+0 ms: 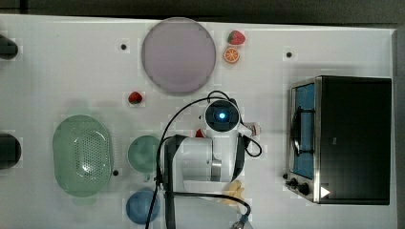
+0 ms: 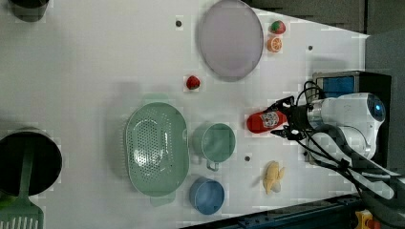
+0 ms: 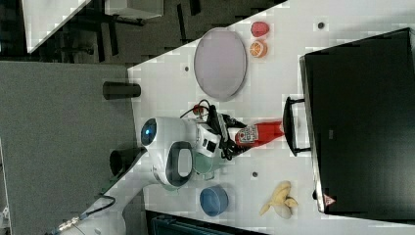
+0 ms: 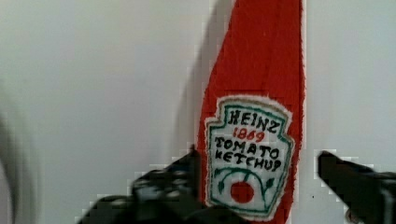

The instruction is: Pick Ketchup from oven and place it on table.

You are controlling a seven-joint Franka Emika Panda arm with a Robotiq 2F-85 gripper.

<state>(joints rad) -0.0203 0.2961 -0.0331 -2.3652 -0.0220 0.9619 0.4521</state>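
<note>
The Ketchup (image 2: 264, 121) lies on its side on the white table (image 2: 95, 71), its label (image 4: 247, 154) facing up and its tapered end towards the oven (image 3: 362, 122). My gripper (image 4: 259, 158) straddles the bottle's label end with its jaws open: one dark finger (image 4: 187, 172) sits against the bottle's side, the other (image 4: 345, 177) stands clear of it. The right view has the red bottle (image 3: 259, 133) between my gripper (image 3: 234, 136) and the oven's handle (image 3: 289, 125). In the top view my arm covers most of the bottle; the oven (image 1: 353, 138) stands at the top view's right.
A lilac plate (image 1: 178, 55), a strawberry (image 1: 236, 37) and an orange slice (image 1: 231, 55) lie at the far side. A green colander (image 1: 82, 155), green cup (image 1: 143, 153), blue bowl (image 1: 142, 206), a second strawberry (image 1: 135, 98) and a banana (image 2: 273, 177) crowd the table around my arm.
</note>
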